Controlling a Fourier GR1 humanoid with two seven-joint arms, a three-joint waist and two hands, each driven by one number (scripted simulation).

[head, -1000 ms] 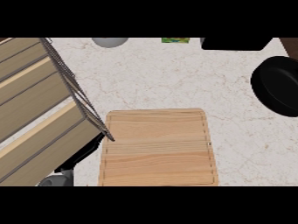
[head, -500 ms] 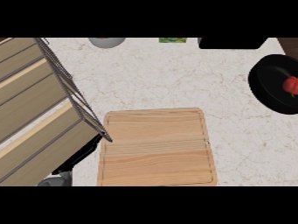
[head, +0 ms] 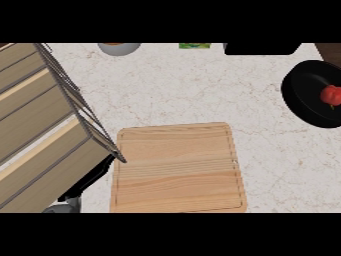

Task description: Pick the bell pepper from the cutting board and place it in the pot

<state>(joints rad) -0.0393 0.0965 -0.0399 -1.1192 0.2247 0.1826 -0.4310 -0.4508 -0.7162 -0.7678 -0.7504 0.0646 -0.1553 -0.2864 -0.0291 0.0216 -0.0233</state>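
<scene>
Where the head view looks steeply down on the pale marbled stone counter point(head: 173, 85), the small red bell pepper point(head: 333, 95) sits inside the round black pot point(head: 306, 102) at the right edge, right of the pot's middle and well apart from the board. The rectangular light wooden cutting board point(head: 177, 170) lies low in the middle of the counter with nothing on it, its grain running across. Along the left side runs a slanted wooden unit with grey metal rails point(head: 25, 115), and its lower corner comes just beside the board's top left corner. At the far edge are a small grey bowl point(head: 119, 48), a flat green item point(head: 194, 45) and a black block point(head: 261, 48), all partly cut off. Neither the left hand nor the right hand shows, so I cannot tell how their fingers stand.
</scene>
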